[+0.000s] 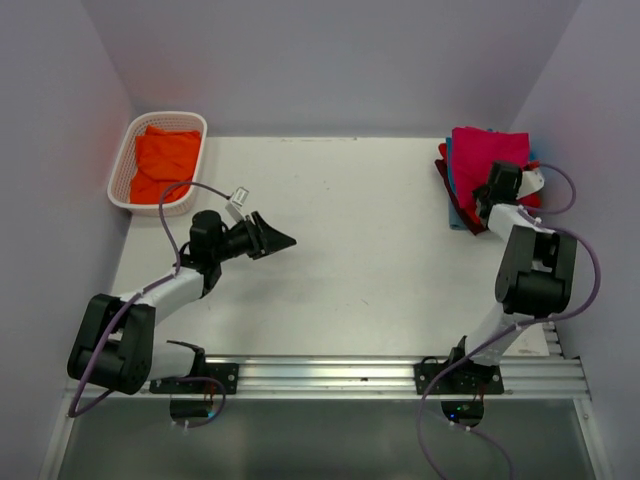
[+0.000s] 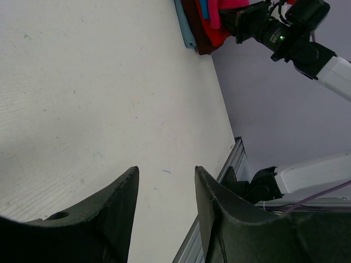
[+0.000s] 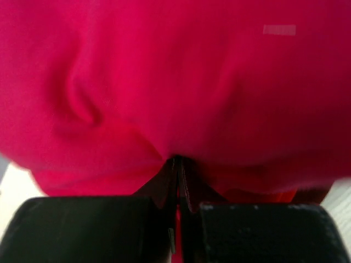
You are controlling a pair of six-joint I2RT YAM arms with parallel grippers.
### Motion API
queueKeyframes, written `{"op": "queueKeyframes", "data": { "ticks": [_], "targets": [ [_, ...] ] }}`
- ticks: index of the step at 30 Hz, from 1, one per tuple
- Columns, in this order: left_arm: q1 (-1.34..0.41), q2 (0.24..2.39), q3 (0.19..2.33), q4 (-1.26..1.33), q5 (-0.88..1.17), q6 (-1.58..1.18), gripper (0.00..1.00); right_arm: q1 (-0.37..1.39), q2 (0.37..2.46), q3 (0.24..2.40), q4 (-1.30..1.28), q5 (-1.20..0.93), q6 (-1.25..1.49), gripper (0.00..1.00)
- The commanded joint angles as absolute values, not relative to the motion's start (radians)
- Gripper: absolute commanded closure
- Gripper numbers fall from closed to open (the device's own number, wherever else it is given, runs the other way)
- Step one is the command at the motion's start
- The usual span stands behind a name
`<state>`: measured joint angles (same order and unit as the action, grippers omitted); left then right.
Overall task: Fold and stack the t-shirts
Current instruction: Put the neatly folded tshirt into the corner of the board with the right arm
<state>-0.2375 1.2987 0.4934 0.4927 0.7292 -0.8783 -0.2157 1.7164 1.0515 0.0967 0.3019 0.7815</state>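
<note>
Nearest, the black two-finger left gripper [image 1: 285, 240] hangs abt half open, holding nothing, over the bare white table [image 1: 380, 280]. It's prob. parked clear so the other arm can work, w/ wide open room ahead of its tips right across to the pile [image 1: 487, 150]. The right gripper [image 3: 176, 164] is pinched fully together on the near hem of the crimson-pink soft cloth t-shirt [image 3: 181, 82], and the cloth puckers into its tips. I'd judge that a grip for tugging or squaring the top layer. Under that hand a teal-blue shirt [image 2: 185, 27] & a maroon shirt [image 2: 200, 33] poke out. The table's edge & side wall [image 1: 590, 120] sit just beyond, so there's little room there. Farthest from it, behind the left gripper, an orange t-shirt [image 1: 165, 160] sits in a white plastic lattice basket [image 1: 122, 175].
</note>
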Motion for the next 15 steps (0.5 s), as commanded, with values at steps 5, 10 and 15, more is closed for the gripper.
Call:
{"op": "queueKeyframes", "data": {
  "ticks": [5,10,15],
  "targets": [
    [-0.23,1.289,0.503,0.526,0.747,-0.858,0.52,-0.227,1.74,1.031,0.204,0.23,0.79,1.0],
    [-0.23,1.209,0.546,0.471,0.709,-0.803,0.41,-0.221,1.413,0.824,0.416,-0.081,0.747,0.76],
    [-0.229,1.097,0.638,0.252,0.527,-0.672,0.0,-0.1,1.18,0.805,0.234,-0.34,0.609,0.32]
  ]
}}
